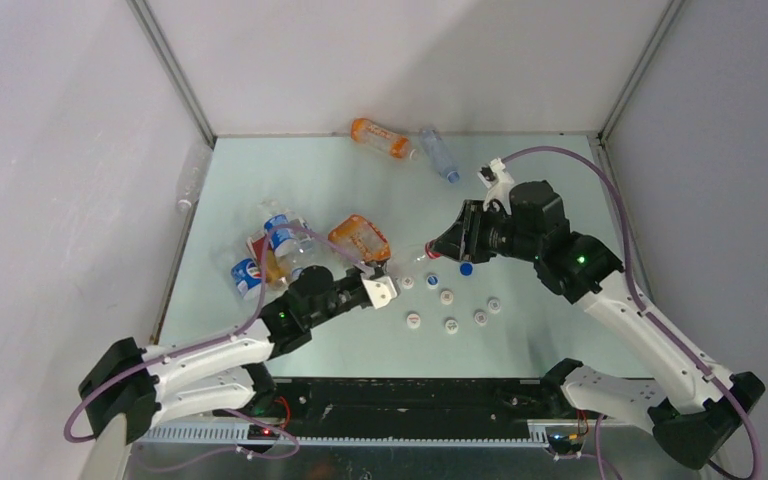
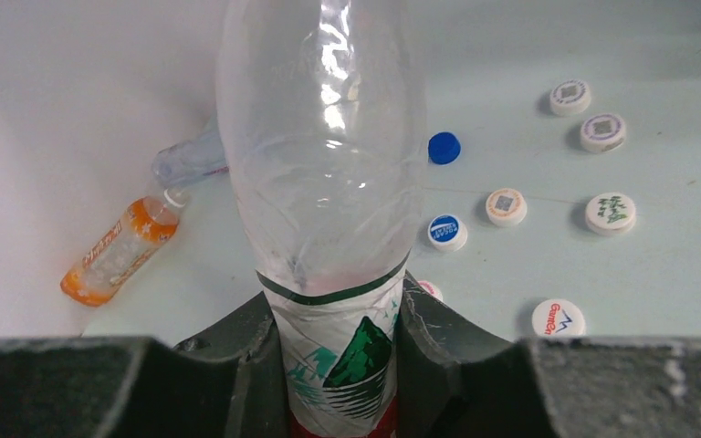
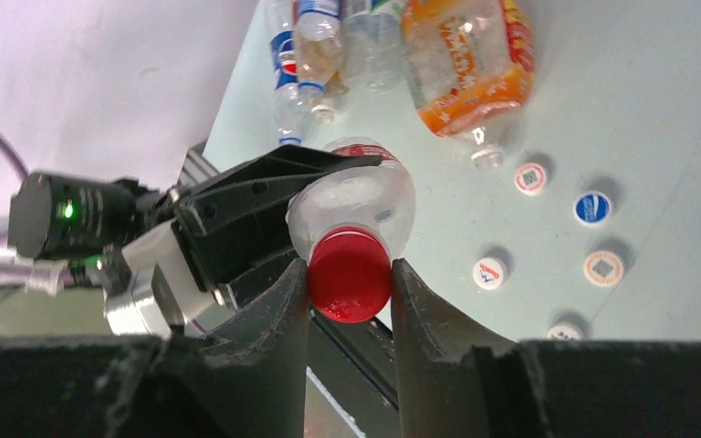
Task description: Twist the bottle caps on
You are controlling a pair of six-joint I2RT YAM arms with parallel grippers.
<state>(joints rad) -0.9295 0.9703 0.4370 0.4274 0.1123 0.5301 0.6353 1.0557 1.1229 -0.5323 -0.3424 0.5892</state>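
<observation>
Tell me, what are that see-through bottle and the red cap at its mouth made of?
The bottle looks like thin clear plastic: glossy glints, creases, and the table showing through. The red cap looks like opaque plastic, probably moulded: solid colour, smooth, slightly shiny surface.

- We see the held bottle (image 2: 324,164) pinned at both ends: left gripper (image 2: 338,338) around its body, right gripper (image 3: 349,272) clamped on its red cap (image 3: 350,290).
- Loose caps (image 1: 447,297) litter the table (image 1: 290,175) just right of it.
- A heap of bottles (image 1: 282,245) crowds its left.
- Beyond it, bare table runs to two bottles (image 1: 380,137) at the far edge.
</observation>
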